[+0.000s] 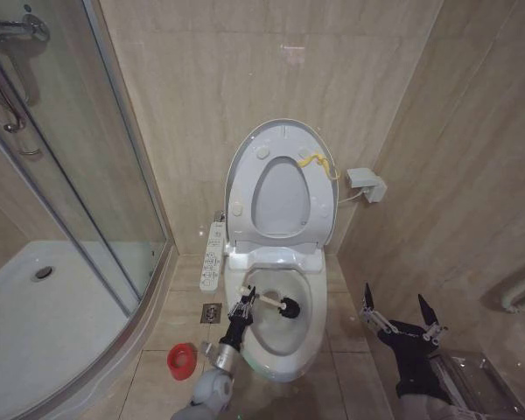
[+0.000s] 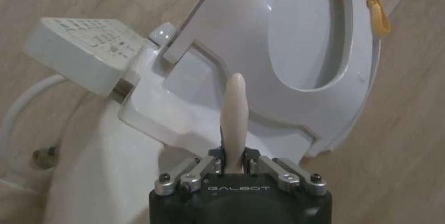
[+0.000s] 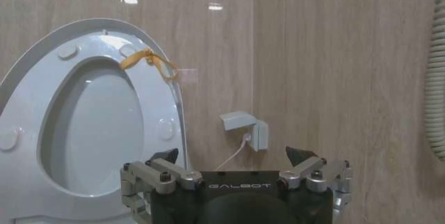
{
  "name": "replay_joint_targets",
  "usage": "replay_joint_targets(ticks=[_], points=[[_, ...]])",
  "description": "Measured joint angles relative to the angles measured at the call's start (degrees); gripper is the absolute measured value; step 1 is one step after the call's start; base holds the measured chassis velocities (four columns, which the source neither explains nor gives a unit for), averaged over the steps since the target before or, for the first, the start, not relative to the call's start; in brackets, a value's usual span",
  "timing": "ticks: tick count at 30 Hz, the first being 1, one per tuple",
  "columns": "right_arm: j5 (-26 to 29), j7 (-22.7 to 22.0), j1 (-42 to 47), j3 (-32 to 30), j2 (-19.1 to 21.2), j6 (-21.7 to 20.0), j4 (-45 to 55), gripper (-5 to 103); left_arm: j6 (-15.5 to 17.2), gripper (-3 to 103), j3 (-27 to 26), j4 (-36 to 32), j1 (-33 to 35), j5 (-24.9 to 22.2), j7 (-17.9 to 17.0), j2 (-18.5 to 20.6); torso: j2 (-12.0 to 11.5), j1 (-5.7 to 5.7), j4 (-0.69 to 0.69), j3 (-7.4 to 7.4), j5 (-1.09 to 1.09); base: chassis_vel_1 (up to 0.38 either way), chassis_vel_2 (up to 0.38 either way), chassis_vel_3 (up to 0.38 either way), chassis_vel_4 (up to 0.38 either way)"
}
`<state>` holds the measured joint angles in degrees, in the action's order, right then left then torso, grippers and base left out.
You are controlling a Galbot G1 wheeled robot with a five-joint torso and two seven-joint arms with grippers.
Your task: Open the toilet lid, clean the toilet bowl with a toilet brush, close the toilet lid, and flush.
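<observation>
the toilet lid (image 1: 277,140) stood up against the tiled wall with the seat ring raised against it, a yellow tag (image 1: 313,161) near its top edge. below it the toilet bowl (image 1: 280,306) lay open. the left gripper (image 1: 241,310) was over the bowl's left rim, its fingers clamped on the white handle of the toilet brush (image 1: 280,305), whose dark bristle head sat down inside the basin. the red holder (image 1: 182,357) waited on the floor tiles to the left of the bowl, near the shower tray (image 1: 35,341). the right gripper (image 1: 401,317) hung off to the right of the toilet, jaws spread wide, holding nothing.

i'd judge the brush a light thing, its thin stick stiff but likely to twist in a smooth grip, so holding it near the upper end, as here, looked sensible. the glossy lid seemed light and slippery, best taken at its free edge by the tag. the bowl's wet ceramic would let the bristles slide easily.

the head view gave the whole layout: brush head in the basin, holder on the floor, the control panel (image 1: 213,254) along the bowl's left side. the left wrist view hid the bristles but showed the handle (image 2: 233,117) pinched between the fingers, the panel's buttons, and the hinge end of the raised seat. the right wrist view showed the lid's underside with its bumpers, a small wall box (image 3: 245,128) with its cable, and the empty spread fingers (image 3: 297,155).
</observation>
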<state>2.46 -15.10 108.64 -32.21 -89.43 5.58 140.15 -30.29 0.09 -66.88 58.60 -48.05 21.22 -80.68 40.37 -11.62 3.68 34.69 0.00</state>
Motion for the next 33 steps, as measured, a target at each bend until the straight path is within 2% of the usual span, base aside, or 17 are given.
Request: replay_joint_targets(ticks=[4,9,15,17,18,23,26,27,29,33], points=[[0.0,0.0,0.0,0.0,0.0,0.0,0.0,100,0.8,17,0.2,-4.0,3.6,0.5,-0.6,1.8,0.0,0.0,-0.02,0.0,0.0,0.0,0.0,0.0,0.0],[0.0,0.0,0.0,0.0,0.0,0.0,0.0,100,1.4,17,-0.3,-5.2,5.6,1.5,-1.0,2.0,0.0,0.0,-0.02,0.0,0.0,0.0,0.0,0.0,0.0],[0.0,0.0,0.0,0.0,0.0,0.0,0.0,100,2.8,17,-1.0,-4.9,4.5,5.5,-2.8,1.7,0.0,0.0,-0.01,0.0,-0.01,0.0,0.0,0.0,0.0],[0.0,0.0,0.0,0.0,0.0,0.0,0.0,100,2.5,17,-1.4,-4.9,3.5,4.2,-1.3,1.5,0.0,0.0,-0.01,0.0,0.0,0.0,0.0,0.0,0.0],[0.0,0.0,0.0,0.0,0.0,0.0,0.0,100,2.4,17,-1.3,-5.6,2.7,1.9,-0.3,1.5,0.0,0.0,-0.01,0.0,0.0,0.0,0.0,0.0,0.0],[0.0,0.0,0.0,0.0,0.0,0.0,0.0,100,2.7,17,-1.0,-6.2,0.9,-1.1,0.5,1.2,0.0,0.0,0.0,0.0,0.0,0.0,0.0,0.0,0.0],[0.0,0.0,0.0,0.0,0.0,0.0,0.0,100,2.6,17,-1.7,-4.1,0.1,3.2,0.6,1.2,0.0,0.0,-0.01,0.0,0.0,0.0,0.0,0.0,0.0],[0.0,0.0,0.0,0.0,0.0,0.0,0.0,100,2.6,17,-1.7,-4.1,0.1,3.2,0.6,1.2,0.0,0.0,-0.01,0.0,0.0,0.0,0.0,0.0,0.0],[0.0,0.0,0.0,0.0,0.0,0.0,0.0,100,1.1,17,-3.7,-0.2,-0.7,10.4,1.8,0.9,0.0,0.0,-0.03,0.0,0.0,0.0,0.0,0.0,0.0],[0.0,0.0,0.0,0.0,0.0,0.0,0.0,100,-0.7,17,-5.6,2.9,-1.7,15.6,3.1,0.3,0.0,0.0,-0.03,0.01,0.0,0.0,0.0,0.0,0.0]])
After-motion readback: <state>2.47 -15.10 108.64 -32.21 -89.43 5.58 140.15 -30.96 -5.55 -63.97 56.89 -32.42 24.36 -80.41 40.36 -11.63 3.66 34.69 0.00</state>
